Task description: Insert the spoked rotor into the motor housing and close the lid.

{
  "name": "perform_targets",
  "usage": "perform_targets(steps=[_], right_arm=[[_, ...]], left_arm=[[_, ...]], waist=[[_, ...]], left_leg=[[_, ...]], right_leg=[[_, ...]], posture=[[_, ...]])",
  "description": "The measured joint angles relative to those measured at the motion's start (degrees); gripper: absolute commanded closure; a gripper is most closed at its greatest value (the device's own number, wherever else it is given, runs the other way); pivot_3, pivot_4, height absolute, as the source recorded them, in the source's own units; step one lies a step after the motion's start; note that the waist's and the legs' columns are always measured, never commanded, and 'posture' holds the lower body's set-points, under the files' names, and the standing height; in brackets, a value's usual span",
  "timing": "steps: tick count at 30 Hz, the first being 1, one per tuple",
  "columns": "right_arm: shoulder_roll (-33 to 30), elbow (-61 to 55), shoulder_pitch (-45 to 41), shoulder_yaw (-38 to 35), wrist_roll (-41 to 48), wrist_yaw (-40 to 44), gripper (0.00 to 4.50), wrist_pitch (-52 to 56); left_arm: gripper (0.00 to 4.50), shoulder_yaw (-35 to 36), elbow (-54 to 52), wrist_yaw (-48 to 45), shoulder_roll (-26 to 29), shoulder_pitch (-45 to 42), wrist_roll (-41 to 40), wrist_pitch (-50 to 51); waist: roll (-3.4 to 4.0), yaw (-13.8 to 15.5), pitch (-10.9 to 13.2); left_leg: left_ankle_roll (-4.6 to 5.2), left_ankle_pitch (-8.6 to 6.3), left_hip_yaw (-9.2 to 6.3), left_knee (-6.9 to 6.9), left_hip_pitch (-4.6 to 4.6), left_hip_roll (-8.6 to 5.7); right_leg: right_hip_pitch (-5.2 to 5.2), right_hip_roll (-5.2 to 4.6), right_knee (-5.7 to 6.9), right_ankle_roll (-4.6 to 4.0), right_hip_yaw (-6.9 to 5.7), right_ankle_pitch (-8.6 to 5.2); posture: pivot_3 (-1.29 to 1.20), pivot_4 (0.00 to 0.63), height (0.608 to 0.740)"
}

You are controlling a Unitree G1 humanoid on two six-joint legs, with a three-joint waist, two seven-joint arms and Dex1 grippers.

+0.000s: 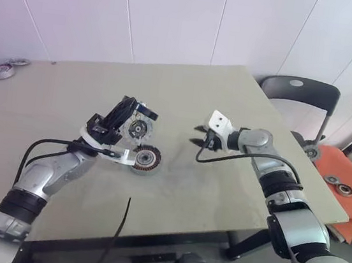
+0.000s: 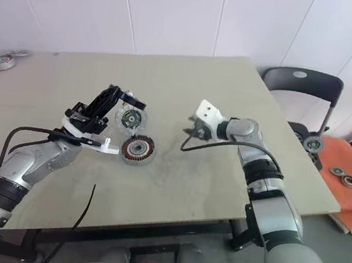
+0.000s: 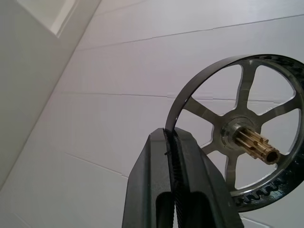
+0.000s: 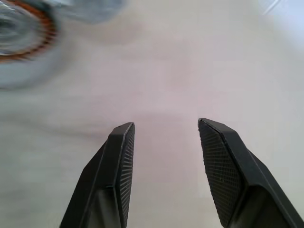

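The left hand [image 1: 128,114] pinches the spoked rotor [image 1: 140,128] by its rim, probably just above the motor housing [image 1: 145,158] on the counter [image 1: 187,94]; the right hand [image 1: 199,136], half-open and empty, hovers farther off.

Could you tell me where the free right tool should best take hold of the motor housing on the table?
Grip the motor housing across its pale grey outer wall, coming from above: it lies flat, windings up. The open right tool is on its right; the left tool holds the spoked rotor.
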Motion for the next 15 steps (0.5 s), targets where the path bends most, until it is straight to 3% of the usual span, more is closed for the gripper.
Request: perform_targets(steps=[4, 8, 15], right_arm=[[0.1, 0.0, 0.3, 0.6, -3.3, -9.8, 2.28, -9.5], [0.2, -1.6, 1.8, -0.4, -2.2, -11.8, 2.28, -12.0], [2.3, -13.5, 2.8, -2.3, 6.3, -6.4, 2.28, -0.6]], left_arm=[[4.5, -0.2, 2.4, 0.6, -0.8, -2.2, 0.0, 0.1], [4.5, -1.2, 6.3, 2.6, -2.6, -3.6, 0.7, 0.1], [4.5, -6.7, 16.5, 7.4, -6.7, -7.8, 3.2, 0.4]], waist=[[-0.02, 0.0, 0.0], [-0.02, 0.0, 0.0], [-0.03, 0.0, 0.0]], left_leg=[[0.0, 0.0, 0.0, -0.01, 0.04, -0.02], [0.0, 0.0, 0.0, -0.04, 0.24, -0.03], [0.0, 0.0, -0.04, 0.01, 0.48, -0.03]], right_leg=[[0.07, -0.04, -0.04, -0.01, 0.0, 0.01], [0.23, -0.05, -0.02, -0.01, 0.0, 0.01], [0.49, -0.04, 0.03, -0.01, -0.03, 0.0]], posture=[[0.0, 0.0, 0.74], [0.0, 0.0, 0.74], [0.0, 0.0, 0.74]])
